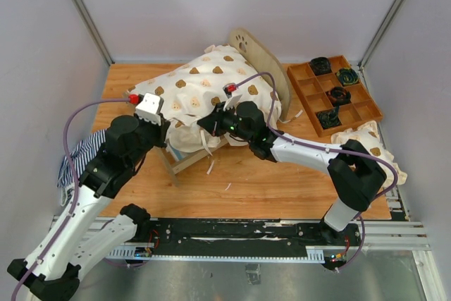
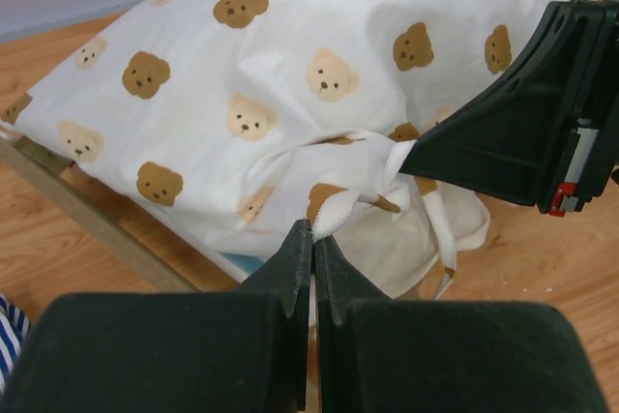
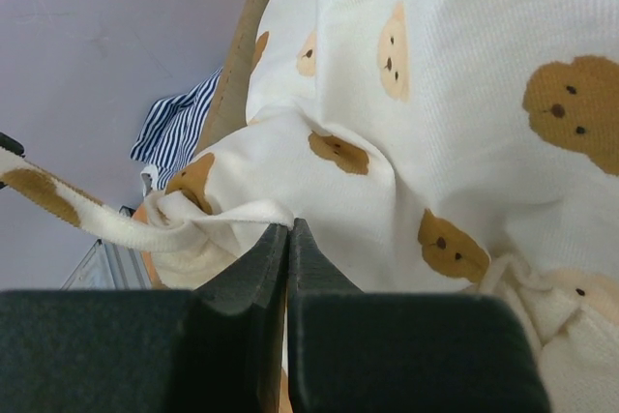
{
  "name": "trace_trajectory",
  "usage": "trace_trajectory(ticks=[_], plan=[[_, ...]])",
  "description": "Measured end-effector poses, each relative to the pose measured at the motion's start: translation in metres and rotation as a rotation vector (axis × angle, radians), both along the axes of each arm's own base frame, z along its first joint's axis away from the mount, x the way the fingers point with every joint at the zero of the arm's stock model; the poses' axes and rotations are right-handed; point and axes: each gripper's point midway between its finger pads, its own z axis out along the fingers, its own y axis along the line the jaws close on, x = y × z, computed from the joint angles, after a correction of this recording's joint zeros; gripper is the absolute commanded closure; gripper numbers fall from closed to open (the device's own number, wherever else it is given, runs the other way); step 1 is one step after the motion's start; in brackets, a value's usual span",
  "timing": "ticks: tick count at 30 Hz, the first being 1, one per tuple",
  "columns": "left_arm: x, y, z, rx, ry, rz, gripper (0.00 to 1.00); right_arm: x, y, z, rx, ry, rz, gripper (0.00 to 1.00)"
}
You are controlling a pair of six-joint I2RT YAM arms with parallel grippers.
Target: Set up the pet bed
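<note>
Top external view: pet bed (image 1: pixel 262 58) runs near-left to far-right, headboard far. At its near foot end, left gripper (image 2: pixel 312 236) and right gripper (image 3: pixel 288 231) sit just beside each other, each clenched on what looks like a cover tie (image 2: pixel 340 208).

On the pet bed (image 1: pixel 262 61), a bear-print cover (image 1: pixel 204 84), left end effector (image 1: pixel 167 132) and right end effector (image 1: pixel 205 124) alongside

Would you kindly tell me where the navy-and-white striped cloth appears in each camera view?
Top external: the striped cloth lies at the far left, at mid-height of the picture.
Left wrist: only a sliver shows, in the bottom-left corner.
Right wrist: left of centre, beyond the wooden edge of the pet bed.
Shared landmark: the bear-print cover.
</note>
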Motion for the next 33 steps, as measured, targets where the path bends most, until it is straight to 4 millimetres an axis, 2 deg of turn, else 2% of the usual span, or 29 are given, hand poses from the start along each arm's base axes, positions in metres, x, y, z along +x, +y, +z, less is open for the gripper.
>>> trace_trajectory(ticks=[12, 18, 22, 23, 25, 26, 27, 30, 33], plan=[[-0.008, 0.008, -0.023, -0.044, 0.076, 0.066, 1.0, 0.0, 0.002, -0.001, 0.008, 0.005, 0.005, 1.0], [-0.009, 0.012, -0.047, -0.121, 0.149, 0.15, 1.0, 0.0, 0.002, -0.001, 0.011, 0.009, 0.004, 1.0], [-0.008, 0.022, -0.075, -0.12, 0.194, 0.236, 0.99, 0.0, 0.003, -0.001, 0.016, 0.014, 0.004, 1.0], [-0.008, 0.024, -0.081, -0.119, 0.203, 0.256, 0.94, 0.0, 0.003, -0.002, 0.016, 0.015, 0.005, 1.0], [-0.008, 0.031, -0.094, -0.121, 0.226, 0.308, 0.78, -0.001, 0.004, -0.004, 0.015, 0.02, 0.012, 1.0], [-0.008, 0.033, -0.098, -0.13, 0.234, 0.331, 0.75, -0.001, 0.004, -0.004, 0.014, 0.02, 0.014, 1.0], [-0.008, 0.034, -0.1, -0.149, 0.24, 0.354, 0.71, -0.002, 0.005, -0.004, 0.014, 0.022, 0.019, 0.99], [-0.008, 0.035, -0.1, -0.209, 0.245, 0.399, 0.5, -0.003, 0.005, -0.005, 0.014, 0.023, 0.027, 0.94], [-0.009, 0.036, -0.098, -0.272, 0.242, 0.435, 0.44, -0.006, 0.006, -0.006, 0.011, 0.026, 0.042, 0.91]])
